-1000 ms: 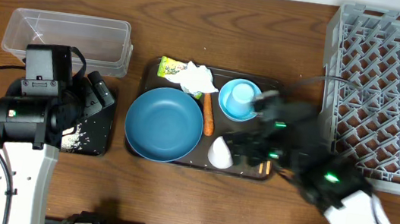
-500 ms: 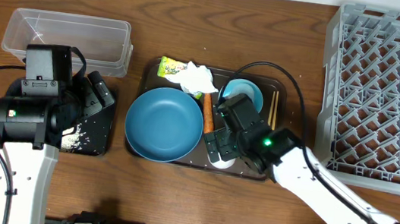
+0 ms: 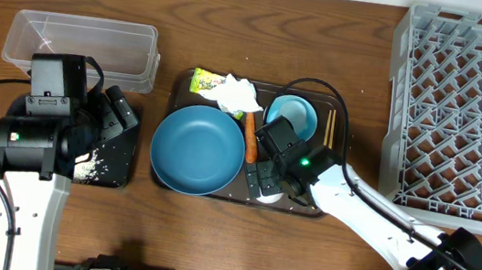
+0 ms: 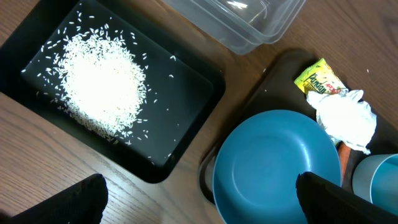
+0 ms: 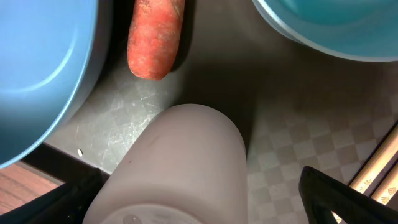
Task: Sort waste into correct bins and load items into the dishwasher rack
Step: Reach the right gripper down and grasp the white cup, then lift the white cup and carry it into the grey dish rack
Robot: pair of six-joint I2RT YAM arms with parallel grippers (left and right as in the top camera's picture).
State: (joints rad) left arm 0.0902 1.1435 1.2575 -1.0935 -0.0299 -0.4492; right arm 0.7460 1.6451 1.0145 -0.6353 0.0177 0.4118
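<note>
My right gripper (image 3: 266, 170) (image 5: 196, 199) is open and straddles a white cup (image 5: 180, 162) lying on its side on the brown serving tray (image 3: 341, 106). Beside it are the orange carrot (image 3: 250, 138), the dark blue plate (image 3: 198, 148) and the light blue bowl (image 3: 294, 114). The chopsticks (image 3: 329, 127), white tissue (image 3: 238, 95) and yellow-green wrapper (image 3: 204, 81) also lie on that tray. My left gripper (image 4: 199, 199) is open and empty, above the black tray (image 4: 186, 99) holding rice (image 4: 102, 84). The grey rack (image 3: 470, 108) stands at the right.
The clear tub (image 3: 82, 42) sits at the back left, beside the black tray, and looks empty. The left arm's body covers most of the black tray in the overhead view. A cable runs over the table at the far left.
My right arm has come down over the white cup at the serving tray's front. The left arm has not moved.
</note>
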